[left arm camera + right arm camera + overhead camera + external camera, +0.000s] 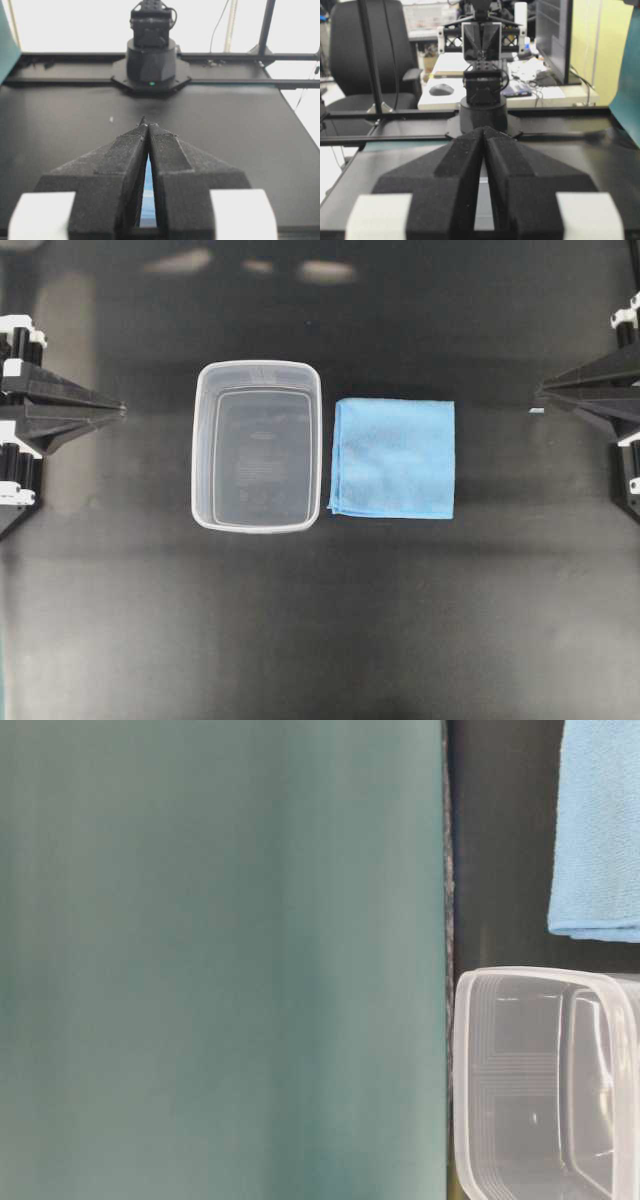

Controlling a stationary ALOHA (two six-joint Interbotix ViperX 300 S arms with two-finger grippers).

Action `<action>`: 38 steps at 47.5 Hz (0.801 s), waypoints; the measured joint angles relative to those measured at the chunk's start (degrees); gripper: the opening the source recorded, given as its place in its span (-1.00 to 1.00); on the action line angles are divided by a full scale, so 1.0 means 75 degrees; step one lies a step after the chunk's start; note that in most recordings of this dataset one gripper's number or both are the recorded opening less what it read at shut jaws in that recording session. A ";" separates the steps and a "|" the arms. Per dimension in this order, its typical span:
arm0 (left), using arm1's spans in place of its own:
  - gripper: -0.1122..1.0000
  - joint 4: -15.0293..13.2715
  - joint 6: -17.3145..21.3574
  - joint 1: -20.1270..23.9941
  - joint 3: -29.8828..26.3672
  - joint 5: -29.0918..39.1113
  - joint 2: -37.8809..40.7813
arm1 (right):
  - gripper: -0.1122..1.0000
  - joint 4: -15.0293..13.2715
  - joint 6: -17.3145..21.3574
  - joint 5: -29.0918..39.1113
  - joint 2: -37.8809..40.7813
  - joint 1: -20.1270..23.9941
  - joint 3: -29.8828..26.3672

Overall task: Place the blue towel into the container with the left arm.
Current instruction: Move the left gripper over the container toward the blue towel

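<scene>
The blue towel (393, 458) lies flat and folded square on the black table, just right of the container (258, 368), a clear empty tub. In the table-level view the towel (600, 830) and the container (470, 1080) lie side by side, a little apart. My left gripper (120, 410) is shut and empty at the left edge, its tip pointing at the container. My right gripper (540, 393) is shut and empty at the right edge, pointing at the towel. In the left wrist view the gripper (147, 125) shows its jaws together, with a sliver of blue seen below them. In the right wrist view the gripper (484, 131) is shut too.
The black table (320, 620) stretches around both objects. A teal wall (220, 960) fills the left of the table-level view. Each wrist view shows the opposite arm's base (151, 60) (482, 100) at the far table edge.
</scene>
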 measured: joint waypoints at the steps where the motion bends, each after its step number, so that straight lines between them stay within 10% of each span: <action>1: -0.70 0.0000 0.0000 0.0000 0.0000 0.0000 0.0000 | -0.78 0.0000 0.0000 0.0000 0.0000 0.0000 0.0000; 29: -0.80 0.0293 0.0035 0.0176 -0.3680 0.4441 0.3316 | -0.79 0.0059 0.1031 0.2086 -0.0598 -0.0105 0.0012; 38: -0.80 0.0293 0.0234 0.0246 -0.4875 0.5414 0.4629 | -0.28 0.0059 0.1043 0.2813 -0.1219 -0.0246 0.0152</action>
